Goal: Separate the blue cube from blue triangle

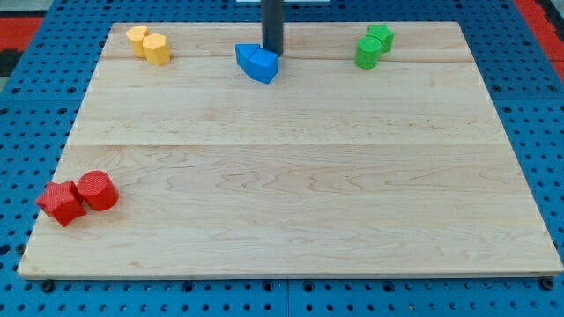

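Blue blocks, 2, cube (263, 66) and triangle (247, 55), are touching; my tip (272, 54), holding nothing, is sitting just behind them. 2 yellow (149, 44), 2 green (374, 46), 2 red (77, 197).

- The board (291, 176) is showing pale, smooth wood grain.
- The blue cube (263, 65) and blue triangle (246, 55) are looking matt-painted.
- The perforated base (35, 79) is appearing as blue, slightly glossy sheet.

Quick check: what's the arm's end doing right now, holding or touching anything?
My tip: no gripper, holds nothing; it sits at the blue pair's top-right edge, apparently touching.
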Action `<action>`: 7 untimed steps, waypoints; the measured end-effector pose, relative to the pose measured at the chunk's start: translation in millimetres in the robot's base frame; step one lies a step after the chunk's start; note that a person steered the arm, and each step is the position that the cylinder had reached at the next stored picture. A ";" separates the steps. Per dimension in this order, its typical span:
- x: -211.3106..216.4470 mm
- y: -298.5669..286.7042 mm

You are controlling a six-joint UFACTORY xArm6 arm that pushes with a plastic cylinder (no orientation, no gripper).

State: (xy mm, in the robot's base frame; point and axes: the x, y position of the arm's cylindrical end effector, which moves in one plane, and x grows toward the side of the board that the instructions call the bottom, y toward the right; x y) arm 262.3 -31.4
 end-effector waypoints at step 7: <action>89.2 65.4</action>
